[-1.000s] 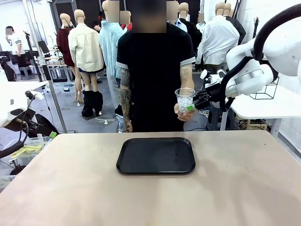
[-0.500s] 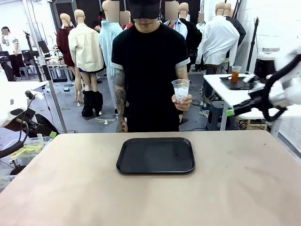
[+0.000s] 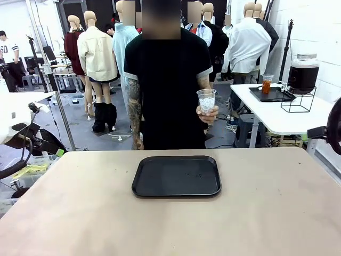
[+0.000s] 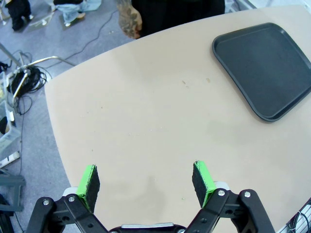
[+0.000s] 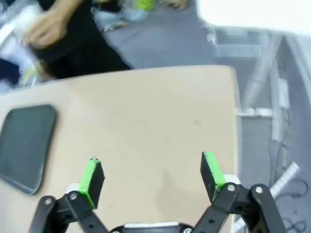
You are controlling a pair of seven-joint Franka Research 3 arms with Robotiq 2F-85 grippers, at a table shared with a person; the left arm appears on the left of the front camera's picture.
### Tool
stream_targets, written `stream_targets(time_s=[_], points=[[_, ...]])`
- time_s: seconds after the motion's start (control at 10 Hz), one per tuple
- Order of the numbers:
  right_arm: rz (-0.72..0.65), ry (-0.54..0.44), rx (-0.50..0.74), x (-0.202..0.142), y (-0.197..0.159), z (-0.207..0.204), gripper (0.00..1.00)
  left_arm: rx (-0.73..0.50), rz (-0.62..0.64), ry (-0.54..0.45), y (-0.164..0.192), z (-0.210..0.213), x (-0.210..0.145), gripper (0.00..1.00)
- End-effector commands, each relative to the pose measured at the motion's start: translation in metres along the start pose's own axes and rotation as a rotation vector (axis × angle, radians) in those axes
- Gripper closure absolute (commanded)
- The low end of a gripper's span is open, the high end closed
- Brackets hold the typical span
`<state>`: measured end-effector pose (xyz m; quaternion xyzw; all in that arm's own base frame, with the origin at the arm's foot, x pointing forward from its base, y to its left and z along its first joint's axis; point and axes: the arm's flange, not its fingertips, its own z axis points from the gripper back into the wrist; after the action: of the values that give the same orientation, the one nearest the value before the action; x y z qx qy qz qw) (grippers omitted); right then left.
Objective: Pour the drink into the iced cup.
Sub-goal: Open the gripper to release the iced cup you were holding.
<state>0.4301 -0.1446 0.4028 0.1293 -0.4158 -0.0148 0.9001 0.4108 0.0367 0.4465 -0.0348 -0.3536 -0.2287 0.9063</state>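
One black tray lies on the one tan worktop shared with the person. One clear cup with ice is in view, held in one of the person's hands; the other hand hangs at the worktop's far edge, making two hands. One white side table stands to the right, carrying one dark tray, one small cup of amber liquid and one glass dispenser jar of dark drink on one wire stand. Two end effectors show: the left end effector and the right end effector, each with two green pads set wide apart.
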Motion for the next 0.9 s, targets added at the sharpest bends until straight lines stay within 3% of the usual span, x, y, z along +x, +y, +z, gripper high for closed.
stream_targets(time_s=[0.0,0.5,0.8], points=[[-0.140,0.077,-0.170,0.001,0.009,0.016,0.00,0.010,0.002,-0.007,0.001,0.000,0.000,0.00],[-0.193,0.073,-0.220,-0.011,-0.003,0.029,0.00,0.010,0.002,-0.007,0.001,0.000,0.000,0.00],[-0.171,0.047,-0.216,-0.022,-0.010,0.015,0.00,0.010,0.002,-0.007,0.001,0.000,0.000,0.00]])
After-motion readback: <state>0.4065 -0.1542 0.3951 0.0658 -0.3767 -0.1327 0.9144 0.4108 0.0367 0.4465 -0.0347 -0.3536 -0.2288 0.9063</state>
